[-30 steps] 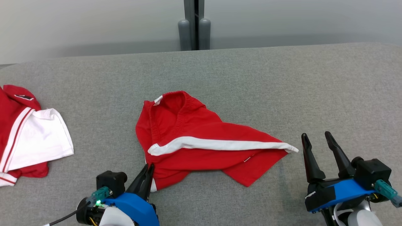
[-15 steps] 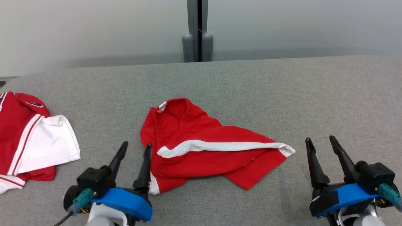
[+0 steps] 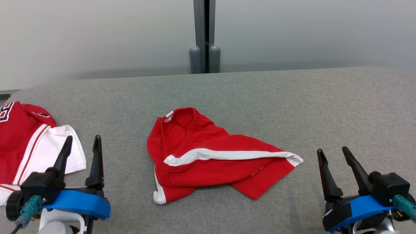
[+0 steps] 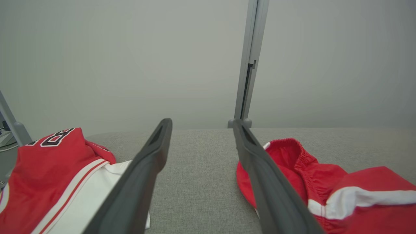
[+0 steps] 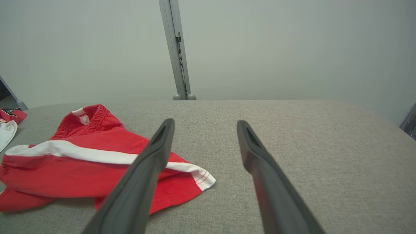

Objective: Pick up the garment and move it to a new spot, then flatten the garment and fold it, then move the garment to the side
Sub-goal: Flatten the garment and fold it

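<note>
Shorts: we see the red shorts (image 3: 208, 159) lying loose near the middle of the grey table (image 3: 292, 97). The waistband is toward the far side, one leg trails to our right, and a white stripe runs across the top layer.
Left gripper: our left gripper (image 3: 83, 137) has its fingers spread wide and holds nothing. It sits between the shorts and the jersey (image 3: 19, 143), clear of the shorts.
Right gripper: our right gripper (image 3: 332, 150) is also spread wide and empty, just off the right tip of the shorts and not touching them.
Done: we judge the move to a new spot is probably finished, since the shorts lie free in open table with neither gripper on them.
Not done: the cloth is bunched, with layers overlapping and a corner tucked underneath. It is neither flat nor folded.
Left: we have yet to flatten the shorts, fold them, and shift them to the side.
Progress: early, with one stage of three behind us at most.
Next need: we would take hold at both ends and pull the cloth out flat.
</note>
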{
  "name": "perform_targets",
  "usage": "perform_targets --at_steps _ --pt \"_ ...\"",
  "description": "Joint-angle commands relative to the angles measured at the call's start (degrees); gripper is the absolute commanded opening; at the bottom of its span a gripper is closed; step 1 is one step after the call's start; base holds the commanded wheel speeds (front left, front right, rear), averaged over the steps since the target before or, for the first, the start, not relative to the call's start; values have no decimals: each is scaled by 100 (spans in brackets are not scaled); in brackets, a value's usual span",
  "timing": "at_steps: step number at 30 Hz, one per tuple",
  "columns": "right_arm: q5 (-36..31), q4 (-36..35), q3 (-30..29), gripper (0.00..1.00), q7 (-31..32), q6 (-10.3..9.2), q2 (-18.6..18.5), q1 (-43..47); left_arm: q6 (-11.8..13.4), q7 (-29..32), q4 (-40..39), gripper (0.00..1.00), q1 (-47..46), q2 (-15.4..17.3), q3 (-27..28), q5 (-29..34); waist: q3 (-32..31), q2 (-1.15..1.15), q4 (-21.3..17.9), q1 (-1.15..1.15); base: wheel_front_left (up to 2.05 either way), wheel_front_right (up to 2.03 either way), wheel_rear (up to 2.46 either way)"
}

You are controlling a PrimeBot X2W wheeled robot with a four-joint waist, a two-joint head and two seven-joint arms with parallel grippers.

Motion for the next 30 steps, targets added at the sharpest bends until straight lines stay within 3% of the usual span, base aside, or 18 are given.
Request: perform_targets --at_steps 1,16,30 --pt "-34 -33 -2 100 23 0 -4 97 41 -34 -52 100 102 14 91 28 -19 0 -11 0 0 0 0" --pt "-25 -175 -13 100 187 0 -5 210 -262 -39 -165 100 670 -456 719 563 -139 0 9 0 0 0 0" --pt "1 -151 4 100 190 0 -5 154 -446 -39 25 100 476 -468 740 1012 -81 0 21 0 0 0 0"
